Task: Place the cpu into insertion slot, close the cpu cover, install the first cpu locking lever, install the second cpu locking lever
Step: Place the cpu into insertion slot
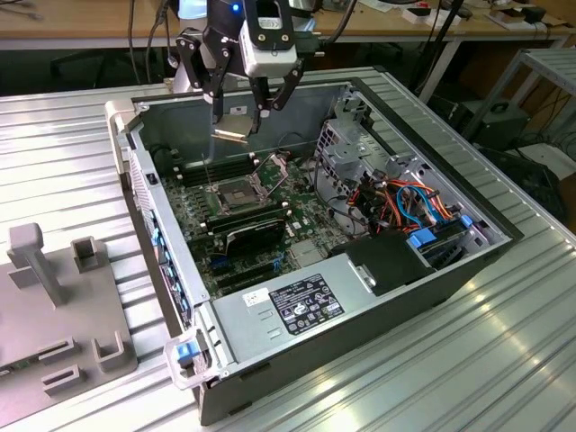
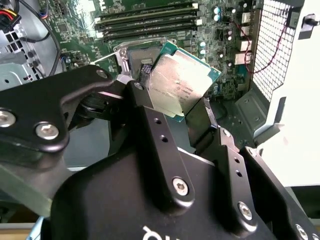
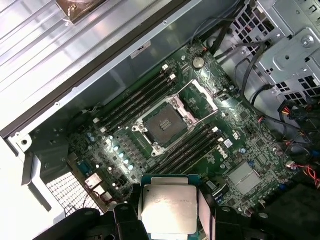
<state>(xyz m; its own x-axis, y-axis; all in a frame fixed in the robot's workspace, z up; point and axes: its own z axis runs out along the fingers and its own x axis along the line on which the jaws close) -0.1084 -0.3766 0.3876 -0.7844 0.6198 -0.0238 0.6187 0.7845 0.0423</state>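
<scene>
Aloft, cpu point(image 3: 167, 207) pinched by its edges in end effector point(image 2: 175, 102), well above uncovered insertion slot point(image 3: 164, 124)

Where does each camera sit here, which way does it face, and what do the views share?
Exterior view: off the arm, raised, looking down into the open computer case; shows the gripper, jaws shut on the cpu, above it.
First wrist view: on the arm, looking down past the cpu at the insertion slot; dark jaws flank it.
Second wrist view: behind the gripper, looking along its black body to the cpu.
Shared: all three show the held cpu; both wrist views show the memory slots.
</scene>
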